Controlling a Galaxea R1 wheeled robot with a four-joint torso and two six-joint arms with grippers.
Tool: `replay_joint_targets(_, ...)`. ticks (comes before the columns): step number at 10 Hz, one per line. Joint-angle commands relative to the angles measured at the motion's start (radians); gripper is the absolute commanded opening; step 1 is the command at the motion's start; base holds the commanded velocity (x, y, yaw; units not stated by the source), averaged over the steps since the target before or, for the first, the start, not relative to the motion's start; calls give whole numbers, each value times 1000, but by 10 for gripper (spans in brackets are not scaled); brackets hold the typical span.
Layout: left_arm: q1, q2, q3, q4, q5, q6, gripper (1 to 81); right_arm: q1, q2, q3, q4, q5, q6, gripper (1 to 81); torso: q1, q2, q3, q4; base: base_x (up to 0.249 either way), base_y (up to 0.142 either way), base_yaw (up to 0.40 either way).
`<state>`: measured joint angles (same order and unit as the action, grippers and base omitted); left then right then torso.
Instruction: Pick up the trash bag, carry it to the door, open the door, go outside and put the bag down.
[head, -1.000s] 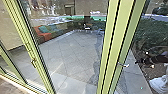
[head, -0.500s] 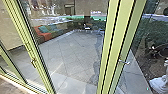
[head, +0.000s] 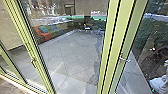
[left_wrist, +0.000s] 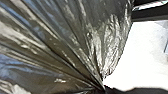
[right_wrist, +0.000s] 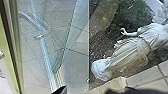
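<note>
Spreading beyond the glass, the paved yard (head: 72, 50) is the largest thing in front of the robot. Green door frames (head: 115, 47) cut across it, the broadest upright to the right of centre; whether the door stands slightly ajar cannot be told. The hedge (head: 150, 32) lies past the yard's right edge. An orange seat (head: 42, 33) with a teal cushion (head: 43, 29) sits at the yard's far left side, probably put there to leave the middle free for walking. The pale statue (right_wrist: 132, 50) stands in the planted bed just outside the paving, beside its right edge, likely as ornament kept off the path.

Smaller than these, the trash bag (left_wrist: 57, 42) is at the left wrist, its dark, shiny plastic drawn into long folds that meet at one point. That gathering suggests the left gripper (left_wrist: 103, 88) is clamped on the bag's neck, a sensible hold that would let the load hang and leave the other arm free for the door. The right gripper (right_wrist: 83, 90) is close to the glass; whether it is parted or together cannot be told. Smallest is the metal door handle (head: 124, 59) on the broad upright, set at the frame's edge, presumably for leverage. No brand, label or writing can be read on bag, frame or glass
</note>
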<state>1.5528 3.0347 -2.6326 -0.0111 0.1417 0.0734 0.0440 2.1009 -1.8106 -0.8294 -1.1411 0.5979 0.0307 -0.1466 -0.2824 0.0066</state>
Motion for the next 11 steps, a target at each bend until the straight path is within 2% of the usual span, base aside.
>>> replay_joint_targets(1,-10,4,11,-7,84,-4,10,162,-42,-67,-221,-26,-102,811,0,0,0,0,0,0,0)
replay_joint_targets(2,-12,4,11,-7,85,-6,10,144,-51,-64,-221,-28,-110,811,0,0,0,0,0,0,0)
replay_joint_targets(3,-12,4,11,-7,85,-6,10,113,-57,-67,-232,-19,-109,811,0,0,22,0,0,0,0)
replay_joint_targets(4,-12,1,11,-9,85,-6,10,105,-59,-70,-237,-16,-101,811,0,0,100,0,0,0,0)
replay_joint_targets(5,-10,1,11,-9,85,-6,10,102,-66,-76,-237,-12,-101,811,1,0,95,0,0,0,0)
replay_joint_targets(6,-9,0,9,-9,85,-6,10,101,-74,-87,-237,-11,-104,811,1,0,27,0,0,0,0)
replay_joint_targets(7,-9,-2,11,-9,85,-6,10,93,-82,-105,-241,-8,-113,811,1,1,55,0,0,0,0)
replay_joint_targets(9,-9,0,11,-9,85,-6,10,67,-101,-119,-278,18,-115,811,-1,0,76,0,0,0,0)
replay_joint_targets(10,-9,0,11,-9,85,-6,10,58,-108,-133,-284,21,-116,811,-1,0,113,-49,0,0,0)
replay_joint_targets(11,-6,-2,9,-9,90,-6,10,50,-115,-140,-284,37,-124,811,-1,0,111,-63,0,0,0)
